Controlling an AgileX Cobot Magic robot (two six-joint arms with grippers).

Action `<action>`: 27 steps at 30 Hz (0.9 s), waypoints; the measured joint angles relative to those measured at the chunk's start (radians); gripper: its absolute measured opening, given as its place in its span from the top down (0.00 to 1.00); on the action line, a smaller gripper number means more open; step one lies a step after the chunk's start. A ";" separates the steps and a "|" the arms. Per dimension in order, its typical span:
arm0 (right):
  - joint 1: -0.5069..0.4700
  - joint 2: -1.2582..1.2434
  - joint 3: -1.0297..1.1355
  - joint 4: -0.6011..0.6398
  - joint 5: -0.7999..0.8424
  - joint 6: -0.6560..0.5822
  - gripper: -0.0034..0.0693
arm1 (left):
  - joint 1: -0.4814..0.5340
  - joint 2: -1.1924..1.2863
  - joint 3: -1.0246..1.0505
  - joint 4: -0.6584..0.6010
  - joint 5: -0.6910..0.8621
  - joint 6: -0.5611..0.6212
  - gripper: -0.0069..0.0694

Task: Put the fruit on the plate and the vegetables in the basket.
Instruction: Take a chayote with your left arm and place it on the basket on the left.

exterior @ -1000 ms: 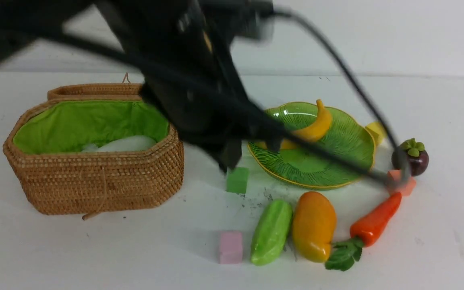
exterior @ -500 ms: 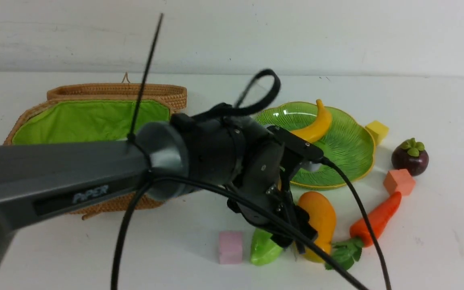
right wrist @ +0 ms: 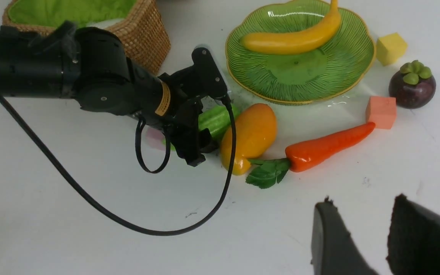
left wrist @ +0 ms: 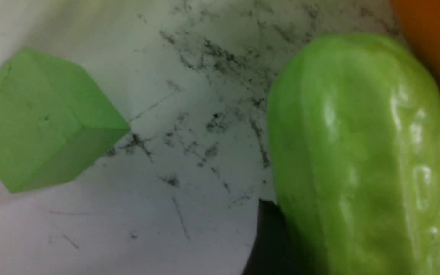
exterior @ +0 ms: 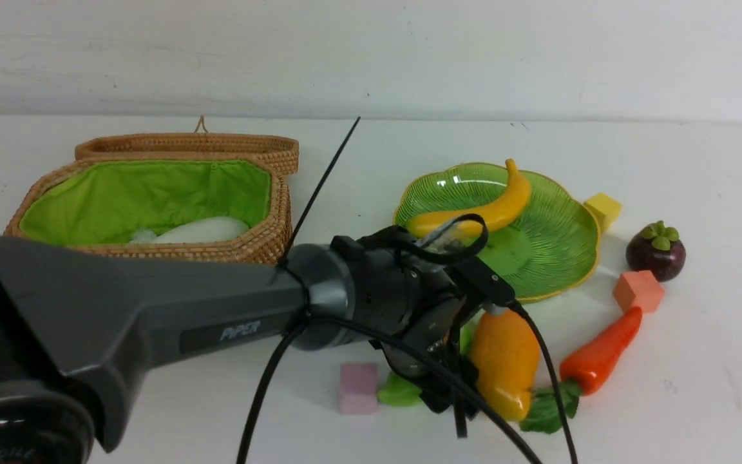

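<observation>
Container 1: octagonal tan woven wicker basket, lime cloth lining, lid open. Contents: 1 fat white radish.
Container 2: scalloped translucent green ribbed plate, yellow rim. Contents: 1 long yellow banana.
Loose on white table, nr plate: stubby light-green cucumber just beside plump orange-yellow mango; orange carrot w/ green leaves; round dark-purple mangosteen, far rt.
Arms: left fingers apart, astride cucumber, grip cannot tell; right fingers apart, empty.

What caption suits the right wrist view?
Left gripper at the cucumber beside the mango; banana lies on the plate.
</observation>
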 joint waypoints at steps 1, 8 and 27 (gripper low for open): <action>0.000 0.000 0.000 0.000 0.000 0.000 0.63 | 0.000 0.000 -0.001 0.001 0.000 -0.004 0.32; 0.000 0.000 0.000 0.000 0.000 -0.001 0.63 | 0.000 -0.029 -0.028 0.040 0.097 -0.016 0.32; 0.000 0.037 0.000 0.166 -0.362 -0.281 0.63 | 0.225 -0.515 -0.179 0.042 0.554 0.342 0.32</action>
